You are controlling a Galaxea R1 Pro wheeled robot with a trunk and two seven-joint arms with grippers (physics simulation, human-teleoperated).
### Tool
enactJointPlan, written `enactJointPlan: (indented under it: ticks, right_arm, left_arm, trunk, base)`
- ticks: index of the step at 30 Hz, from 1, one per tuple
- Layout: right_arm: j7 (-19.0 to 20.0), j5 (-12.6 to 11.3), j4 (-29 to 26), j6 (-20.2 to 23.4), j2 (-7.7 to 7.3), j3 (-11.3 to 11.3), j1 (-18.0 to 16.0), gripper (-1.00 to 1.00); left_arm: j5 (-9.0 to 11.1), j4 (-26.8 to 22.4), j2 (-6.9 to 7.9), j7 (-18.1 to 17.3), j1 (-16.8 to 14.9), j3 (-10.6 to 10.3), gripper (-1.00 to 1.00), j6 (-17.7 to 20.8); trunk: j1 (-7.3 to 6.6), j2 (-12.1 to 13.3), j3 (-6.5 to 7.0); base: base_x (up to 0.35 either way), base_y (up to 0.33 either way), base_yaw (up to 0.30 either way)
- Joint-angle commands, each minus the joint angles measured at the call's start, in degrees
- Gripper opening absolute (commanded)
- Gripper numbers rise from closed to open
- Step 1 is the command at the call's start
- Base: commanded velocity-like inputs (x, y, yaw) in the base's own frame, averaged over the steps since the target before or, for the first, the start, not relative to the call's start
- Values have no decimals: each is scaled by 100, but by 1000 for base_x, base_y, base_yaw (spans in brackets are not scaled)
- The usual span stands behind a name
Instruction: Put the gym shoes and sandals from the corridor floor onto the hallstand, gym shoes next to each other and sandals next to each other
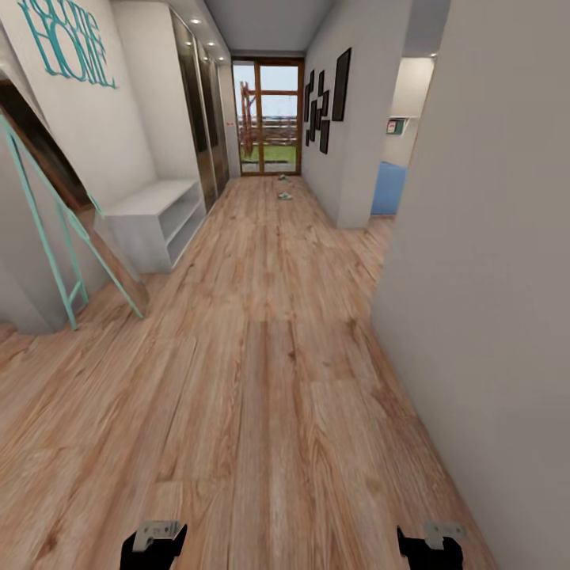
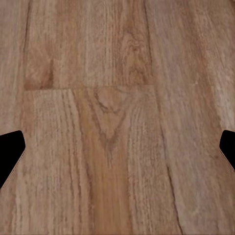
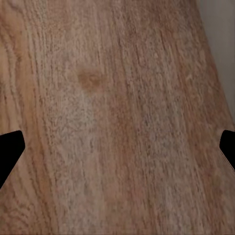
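A long corridor runs away from the robot, its wood-plank floor (image 1: 269,380) bare in the near and middle stretch. Far down it, close to the glass door (image 1: 267,117), two small pale things lie on the planks, one (image 1: 284,195) a little nearer than the other (image 1: 282,177); they are too small to tell whether they are shoes or sandals. On the left, against the wall, stands a low white two-tier bench (image 1: 158,219) with open shelves, and nearer on that side a teal-framed mirror (image 1: 55,229) leans on the wall under teal lettering (image 1: 67,39). Dark picture frames (image 1: 326,99) hang on the right wall far off, and a plain wall (image 1: 491,277) fills the near right.

The left gripper (image 1: 153,546) and the right gripper (image 1: 431,546) sit low at the near edge, both pointing down at the floor. In each wrist view the fingertips (image 2: 10,152) (image 3: 10,149) stand wide apart at the frame's sides, with only planks between them.
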Motion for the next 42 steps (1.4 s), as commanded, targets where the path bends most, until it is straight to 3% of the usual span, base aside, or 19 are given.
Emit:
enactJointPlan:
  ticks: [1,42]
  right_arm:
    - [-8,-51,4,-19,-1,36,-3,100]
    - [-8,-48,4,-19,-1,32,-3,100]
  left_arm:
    - [20,5,-2,-59,-3,42,100,-7]
    - [14,5,-2,-55,-3,45,100,-7]
  trunk:
    - [3,-2,-5]
    - [3,-2,-5]
  base:
    - [339,0,0]
    - [339,0,0]
